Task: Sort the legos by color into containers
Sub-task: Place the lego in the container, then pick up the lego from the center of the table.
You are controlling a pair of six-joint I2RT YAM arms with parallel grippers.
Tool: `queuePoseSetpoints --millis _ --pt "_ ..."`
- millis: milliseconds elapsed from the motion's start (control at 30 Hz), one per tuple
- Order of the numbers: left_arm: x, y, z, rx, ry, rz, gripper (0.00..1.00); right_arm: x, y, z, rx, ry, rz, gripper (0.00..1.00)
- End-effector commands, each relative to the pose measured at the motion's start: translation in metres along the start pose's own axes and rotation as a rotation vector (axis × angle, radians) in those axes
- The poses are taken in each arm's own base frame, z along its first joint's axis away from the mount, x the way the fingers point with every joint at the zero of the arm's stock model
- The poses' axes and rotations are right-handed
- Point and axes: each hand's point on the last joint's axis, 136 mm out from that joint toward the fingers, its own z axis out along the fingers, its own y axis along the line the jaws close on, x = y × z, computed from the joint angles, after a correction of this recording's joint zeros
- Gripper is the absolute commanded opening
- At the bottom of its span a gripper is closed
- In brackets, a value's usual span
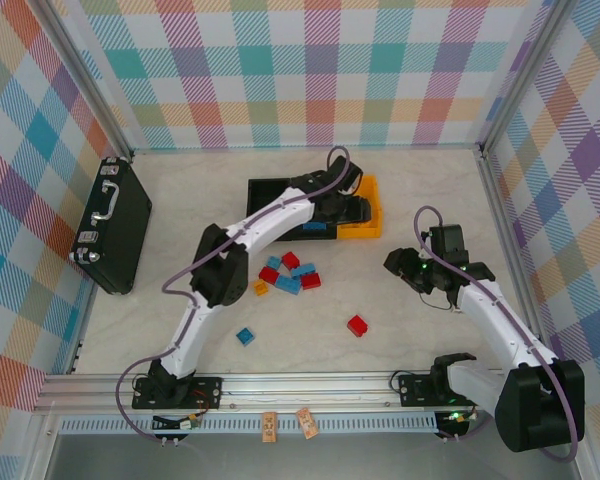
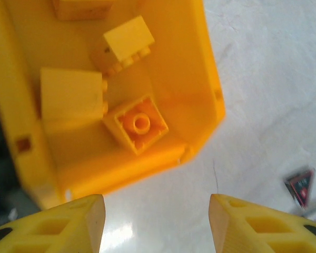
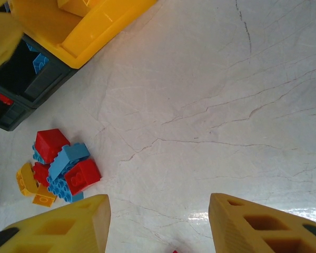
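**Legos (image 1: 288, 275) lie partly in the containers (image 1: 263, 192), partly on the table (image 1: 430, 180)**

Top view: a loose heap of red, blue and orange bricks lies on the table just in front of the containers. A single blue brick (image 1: 245, 336) and a single red brick (image 1: 357, 324) lie nearer the arm bases, well apart from each other. The left hand (image 1: 358, 210) hangs over the yellow bin (image 1: 375, 228) at the right end of the row. The right hand (image 1: 405, 266) hovers above bare table to the right of the heap. A black case (image 1: 110, 225) lies at the left edge.

Left wrist view: the left hand (image 2: 155, 211) has its fingers apart with nothing between them, above the near edge of the yellow bin (image 2: 213, 79). Several yellow bricks (image 2: 141, 124) lie in the bin.

Right wrist view: the right hand (image 3: 158, 211) has its fingers apart and empty over the table (image 3: 226, 105). The heap (image 3: 60, 166) sits at lower left. The yellow bin (image 3: 100, 26) is at upper left, and the black bin (image 3: 42, 87) beside it holds something blue.
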Motion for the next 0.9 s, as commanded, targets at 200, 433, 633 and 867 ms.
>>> queuePoseSetpoints --millis 200,433,633,867 --pt "0.025 0.004 -0.088 0.038 -0.096 0.051 0.54 0.018 0.017 -0.007 -0.043 0.036 -0.116 0.54" --pt "0.066 0.048 -0.114 -0.050 -0.096 0.046 0.55 0.036 0.034 -0.002 -0.031 0.074 -0.229 0.55" --pt "0.100 0.091 -0.136 -0.137 -0.114 0.010 0.56 0.047 0.050 0.007 -0.014 0.100 -0.318 0.59" --pt "0.140 0.142 -0.163 -0.249 -0.121 -0.046 0.66 0.051 0.078 0.024 0.029 0.113 -0.434 0.65"
